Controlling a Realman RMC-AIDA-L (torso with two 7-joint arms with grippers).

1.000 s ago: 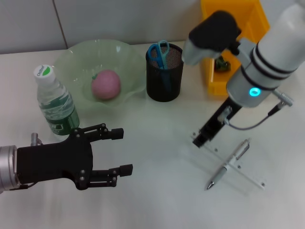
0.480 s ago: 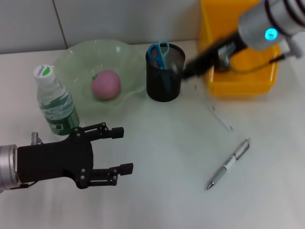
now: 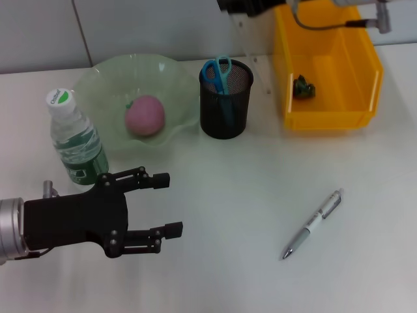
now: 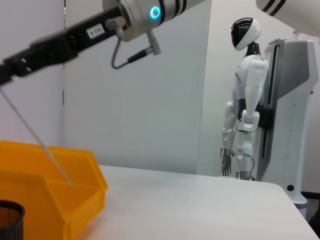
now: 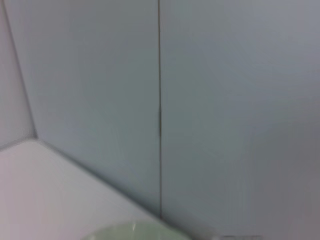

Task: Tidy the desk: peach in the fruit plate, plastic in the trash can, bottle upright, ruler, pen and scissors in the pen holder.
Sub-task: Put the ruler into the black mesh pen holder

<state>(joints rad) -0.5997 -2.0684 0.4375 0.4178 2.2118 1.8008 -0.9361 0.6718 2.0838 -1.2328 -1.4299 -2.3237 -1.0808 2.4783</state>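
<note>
My right gripper (image 3: 236,5) is at the top edge of the head view, high above the black mesh pen holder (image 3: 224,104), shut on a clear ruler (image 3: 258,57) that hangs down between holder and yellow trash can (image 3: 339,116). The left wrist view shows the same gripper (image 4: 7,75) and ruler (image 4: 40,140). Blue-handled scissors (image 3: 217,72) stand in the holder. A silver pen (image 3: 313,223) lies on the table at front right. The pink peach (image 3: 144,115) sits in the green fruit plate (image 3: 98,75). The bottle (image 3: 75,140) stands upright. A dark plastic scrap (image 3: 303,87) lies in the trash can. My left gripper (image 3: 172,204) is open at front left, holding nothing.
A grey wall runs behind the table. The left wrist view shows the trash can (image 4: 50,200), the holder's rim (image 4: 10,220) and a white humanoid robot (image 4: 247,100) beyond the table's far edge. The right wrist view shows the wall and the plate's rim (image 5: 130,232).
My right arm has lifted the ruler off the table beside the pen and swung it up and back to above the pen holder. The left arm has not moved.
</note>
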